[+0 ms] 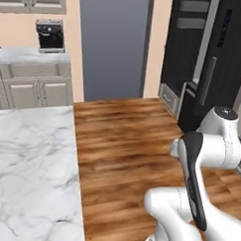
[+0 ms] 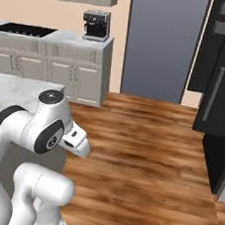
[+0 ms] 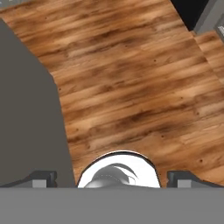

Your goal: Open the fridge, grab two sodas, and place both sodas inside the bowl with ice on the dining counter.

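Nearest us, the gripper (image 3: 112, 178) is pointing down at the wood floor (image 3: 131, 87), jaws standing wide apart and holding nothing. We are seeing the fridge (image 1: 214, 62) at upper right in the left base view, both upper doors swung open. The dining counter (image 1: 31, 173) is lying at lower left, across the floor from it. A coffee machine (image 2: 96, 25) is sitting on the far counter (image 2: 78, 39).

The fridge (image 1: 214, 62) is a tall black French-door unit with long grey bar handles; both upper doors stand swung open, showing grey shelving and a grey drawer low inside. The dining counter (image 1: 31, 173), white-grey veined marble, lies well apart from the fridge across the wooden floor.
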Controlling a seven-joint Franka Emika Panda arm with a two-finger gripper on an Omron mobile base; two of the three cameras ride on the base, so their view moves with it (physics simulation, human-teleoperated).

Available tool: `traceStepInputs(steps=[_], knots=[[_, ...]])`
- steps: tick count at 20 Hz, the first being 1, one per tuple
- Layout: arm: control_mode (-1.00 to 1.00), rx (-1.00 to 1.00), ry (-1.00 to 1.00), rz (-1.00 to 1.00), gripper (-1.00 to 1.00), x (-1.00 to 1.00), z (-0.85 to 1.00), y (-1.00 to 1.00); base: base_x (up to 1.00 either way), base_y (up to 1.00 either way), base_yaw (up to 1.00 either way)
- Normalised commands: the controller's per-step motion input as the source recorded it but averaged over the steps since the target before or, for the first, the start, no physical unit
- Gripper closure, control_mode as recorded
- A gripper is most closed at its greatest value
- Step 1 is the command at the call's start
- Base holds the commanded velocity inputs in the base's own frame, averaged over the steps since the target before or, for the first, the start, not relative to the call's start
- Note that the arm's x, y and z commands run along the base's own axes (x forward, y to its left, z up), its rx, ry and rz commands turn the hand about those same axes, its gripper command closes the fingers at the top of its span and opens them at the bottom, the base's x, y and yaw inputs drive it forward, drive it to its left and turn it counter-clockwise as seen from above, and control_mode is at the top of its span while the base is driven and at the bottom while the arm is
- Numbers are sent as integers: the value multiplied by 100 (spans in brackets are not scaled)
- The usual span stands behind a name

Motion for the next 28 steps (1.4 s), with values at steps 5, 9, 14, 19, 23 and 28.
traceStepInputs(steps=[5,9,14,19,23,28], knots=[[100,0,0,0,-100,0,0,0,86,12,-15],[100,0,0,0,-100,0,0,0,77,14,-35],[100,0,0,0,-100,0,0,0,72,29,-41],[100,0,0,0,-100,0,0,0,78,44,-38],[100,0,0,0,-100,0,0,0,75,78,-33],[100,0,0,0,-100,0,0,0,75,70,-27]])
